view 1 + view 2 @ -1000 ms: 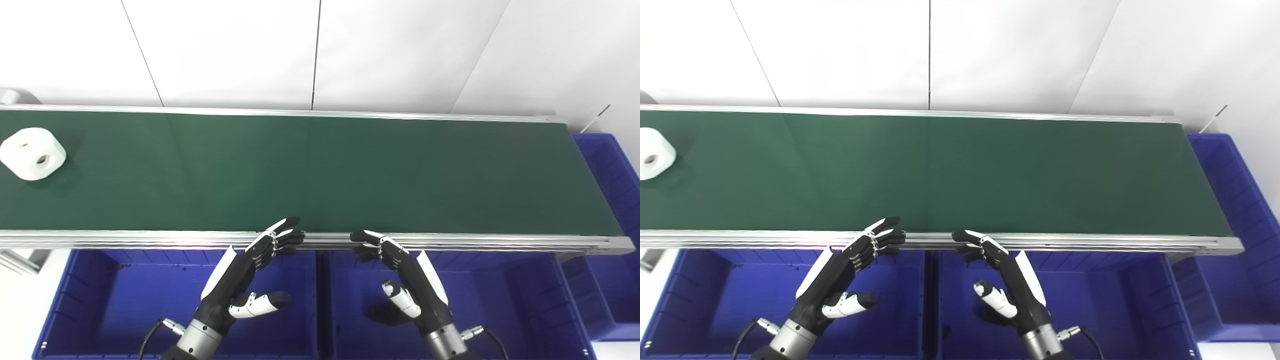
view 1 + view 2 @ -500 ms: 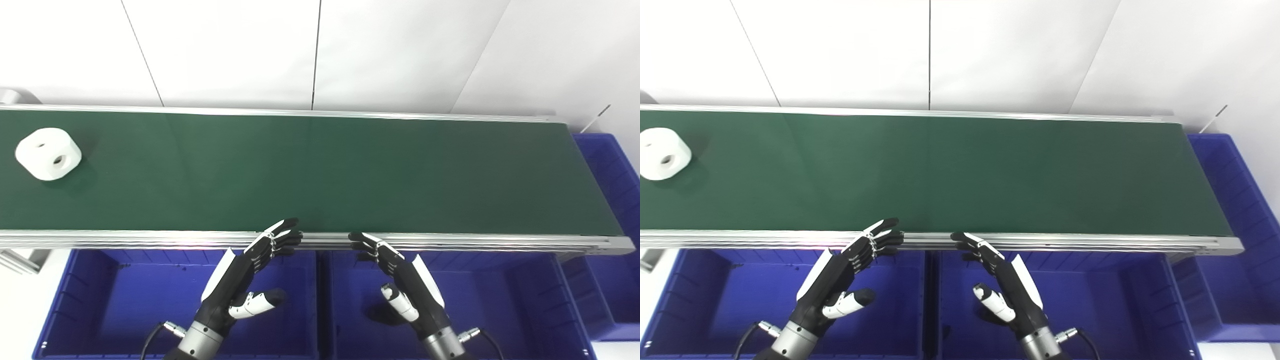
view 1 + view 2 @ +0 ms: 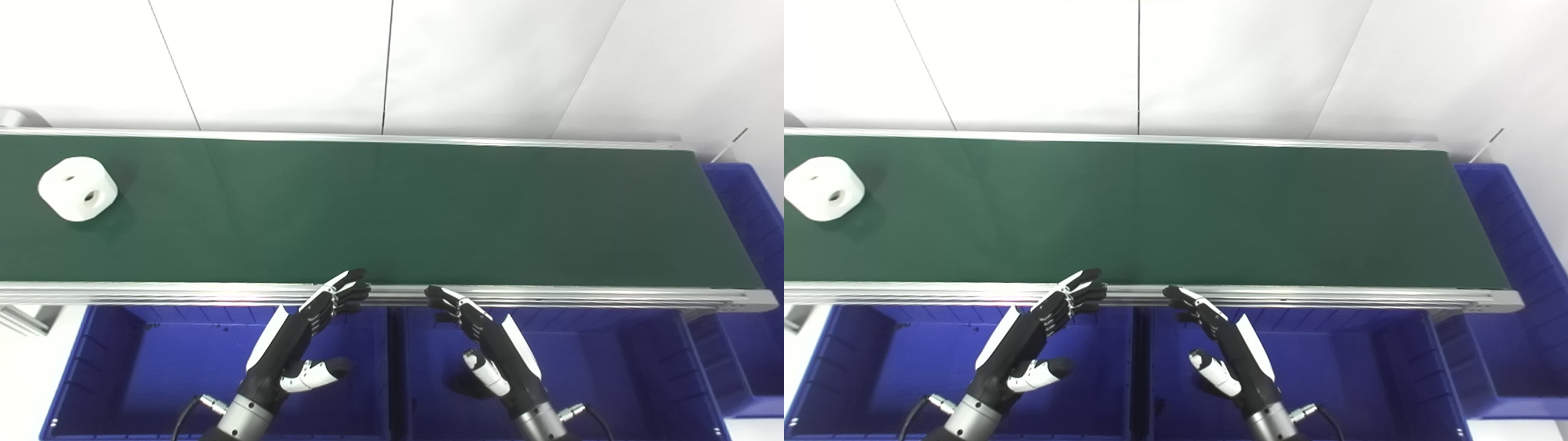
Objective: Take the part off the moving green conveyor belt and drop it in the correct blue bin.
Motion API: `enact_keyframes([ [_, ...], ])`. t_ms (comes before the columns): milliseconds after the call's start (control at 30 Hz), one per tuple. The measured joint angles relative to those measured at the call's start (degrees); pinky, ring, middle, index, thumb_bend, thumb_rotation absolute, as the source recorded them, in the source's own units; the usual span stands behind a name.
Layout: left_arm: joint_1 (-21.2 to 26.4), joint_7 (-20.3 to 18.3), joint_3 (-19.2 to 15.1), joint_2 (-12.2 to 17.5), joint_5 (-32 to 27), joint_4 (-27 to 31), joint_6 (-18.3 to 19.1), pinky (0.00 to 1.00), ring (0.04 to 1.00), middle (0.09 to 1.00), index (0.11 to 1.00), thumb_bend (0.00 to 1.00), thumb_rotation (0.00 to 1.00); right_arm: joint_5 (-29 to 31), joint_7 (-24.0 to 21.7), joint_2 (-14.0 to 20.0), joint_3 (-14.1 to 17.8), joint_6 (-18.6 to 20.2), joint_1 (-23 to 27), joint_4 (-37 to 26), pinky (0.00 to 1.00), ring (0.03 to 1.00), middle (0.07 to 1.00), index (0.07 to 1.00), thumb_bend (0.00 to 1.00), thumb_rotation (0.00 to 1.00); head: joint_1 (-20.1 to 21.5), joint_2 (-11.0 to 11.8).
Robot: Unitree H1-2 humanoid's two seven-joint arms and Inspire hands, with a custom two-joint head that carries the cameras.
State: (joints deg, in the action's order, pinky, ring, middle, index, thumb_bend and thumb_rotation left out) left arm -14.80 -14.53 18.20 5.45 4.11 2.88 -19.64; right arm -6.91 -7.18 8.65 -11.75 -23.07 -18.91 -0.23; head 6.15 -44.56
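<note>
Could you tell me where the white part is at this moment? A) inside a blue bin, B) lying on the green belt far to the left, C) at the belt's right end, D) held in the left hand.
B: the white part lies on the green belt near its left end, and both hands are open and hold nothing.

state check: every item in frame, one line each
white part: lying on the belt at its far left end, untouched
green conveyor belt: bare apart from the part
left hand: open, holds nothing, over the left blue bin
right hand: open, holds nothing, over the middle blue bin
left blue bin: nothing seen inside
middle blue bin: nothing seen inside
right blue bin: partly out of frame
</note>
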Motion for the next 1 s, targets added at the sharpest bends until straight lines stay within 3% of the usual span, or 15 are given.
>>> enact_keyframes([
  [600,-0.01,-0.05,0.15,0.44,-0.08,-0.07,-0.16,0.80,0.837,0.849,0.894,0.85,0.75,0.02,-0.04,-0.16,0.00,0.00,0.00,0.00,0.78,0.842,0.887,0.835,0.85,1.00,0.18,0.35],
  [700,-0.01,-0.04,0.16,0.44,-0.04,-0.15,-0.33,0.80,0.842,0.849,0.898,0.85,0.76,0.02,-0.07,-0.16,0.00,0.00,0.01,0.06,0.78,0.840,0.886,0.835,0.85,1.00,-0.09,1.05],
  [867,0.04,-0.03,0.36,0.31,-0.03,-2.44,-1.91,0.78,0.835,0.833,0.898,0.84,0.73,0.11,-0.05,-0.17,0.00,-0.14,0.06,2.06,0.78,0.839,0.887,0.835,0.86,1.00,-2.02,4.13],
  [933,0.03,0.01,0.47,0.24,0.04,-4.14,-3.18,0.78,0.826,0.830,0.900,0.84,0.73,0.24,-0.02,-0.14,0.00,-0.19,0.11,3.53,0.78,0.837,0.887,0.835,0.85,1.00,-3.68,7.02],
  [1000,0.01,0.11,0.59,0.14,0.33,-5.26,-3.96,0.77,0.822,0.829,0.899,0.84,0.73,0.41,0.02,-0.09,-0.04,-0.25,0.07,4.58,0.78,0.834,0.886,0.837,0.85,1.00,-3.69,7.03],
])
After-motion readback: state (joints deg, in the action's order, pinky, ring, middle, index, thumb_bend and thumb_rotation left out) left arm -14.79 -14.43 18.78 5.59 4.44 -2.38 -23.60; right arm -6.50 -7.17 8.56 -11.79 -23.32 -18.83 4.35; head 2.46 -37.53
